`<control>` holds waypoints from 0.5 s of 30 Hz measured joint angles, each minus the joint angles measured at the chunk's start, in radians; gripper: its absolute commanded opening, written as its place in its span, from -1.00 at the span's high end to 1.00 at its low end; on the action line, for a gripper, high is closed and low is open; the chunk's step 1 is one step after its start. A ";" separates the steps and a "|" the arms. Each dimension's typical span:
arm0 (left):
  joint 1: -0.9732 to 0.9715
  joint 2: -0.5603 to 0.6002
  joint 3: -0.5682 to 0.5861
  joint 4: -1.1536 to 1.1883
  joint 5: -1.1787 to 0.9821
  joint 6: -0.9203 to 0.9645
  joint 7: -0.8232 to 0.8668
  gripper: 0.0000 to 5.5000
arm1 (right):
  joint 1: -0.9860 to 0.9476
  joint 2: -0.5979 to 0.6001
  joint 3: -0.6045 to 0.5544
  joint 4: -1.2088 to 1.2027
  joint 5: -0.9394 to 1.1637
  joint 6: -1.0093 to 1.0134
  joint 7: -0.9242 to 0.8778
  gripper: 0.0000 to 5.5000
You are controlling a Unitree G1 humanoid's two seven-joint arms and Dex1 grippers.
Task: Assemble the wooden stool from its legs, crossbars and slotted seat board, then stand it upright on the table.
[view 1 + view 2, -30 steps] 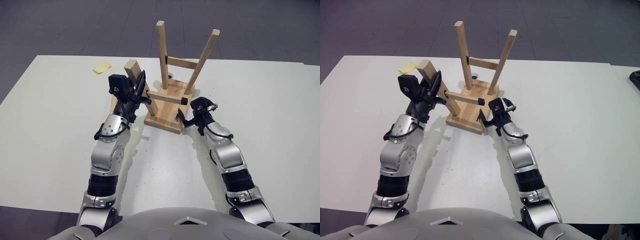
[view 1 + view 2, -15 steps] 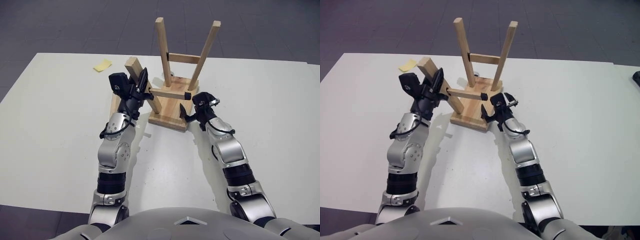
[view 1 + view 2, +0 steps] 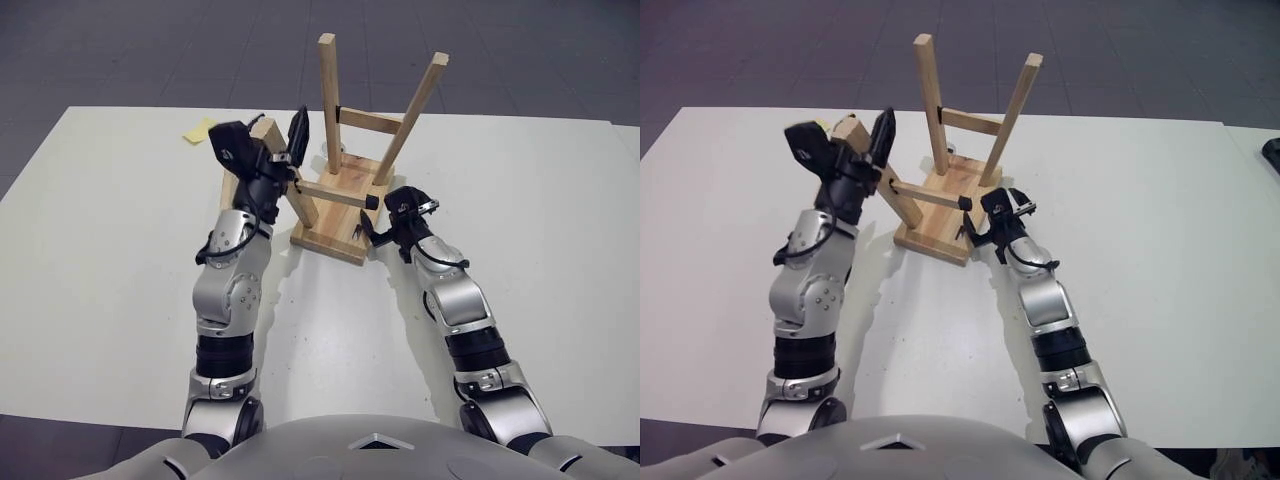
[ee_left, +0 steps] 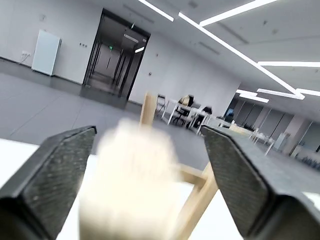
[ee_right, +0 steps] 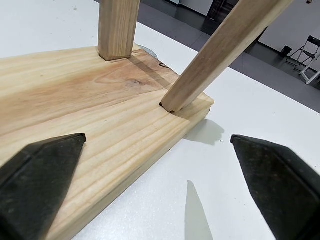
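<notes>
At the white worktop's (image 3: pixel 100 250) far middle, the pale wooden seat board (image 3: pixel 338 226) lies flat, two legs (image 3: pixel 328 100) upward. My left jaws stand apart around a slanted third leg (image 3: pixel 306 208); my right jaws gape at the board's near corner.

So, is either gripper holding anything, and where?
Nothing is held. The left gripper is open around the top of the tilted leg; the right gripper is open at a corner of the seat board.
</notes>
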 measured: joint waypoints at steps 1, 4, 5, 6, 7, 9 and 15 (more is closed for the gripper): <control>-0.063 0.032 0.054 -0.041 -0.033 0.010 0.019 -0.72 | 0.003 -0.001 -0.002 -0.004 0.002 0.001 0.002 -0.96; -0.171 0.182 0.212 -0.074 -0.070 0.047 0.047 -0.90 | 0.037 -0.008 -0.034 -0.036 0.007 0.001 -0.005 -0.96; -0.161 0.230 0.237 -0.061 -0.051 0.063 0.043 -0.95 | 0.053 -0.011 -0.050 -0.050 0.010 0.000 -0.011 -0.96; -0.132 0.265 0.245 -0.032 -0.032 0.085 0.040 -0.95 | 0.062 -0.013 -0.062 -0.062 0.012 0.000 -0.015 -0.96; -0.086 0.274 0.249 0.010 -0.010 0.101 0.040 -0.95 | 0.068 -0.012 -0.069 -0.075 0.012 0.000 -0.018 -0.96; 0.025 0.279 0.239 0.105 0.049 0.118 0.044 -0.95 | 0.072 -0.009 -0.069 -0.088 0.013 -0.001 -0.025 -0.96; 0.263 0.301 0.120 0.246 0.182 0.135 -0.017 -0.95 | 0.081 0.003 -0.076 -0.089 0.012 -0.001 -0.041 -0.96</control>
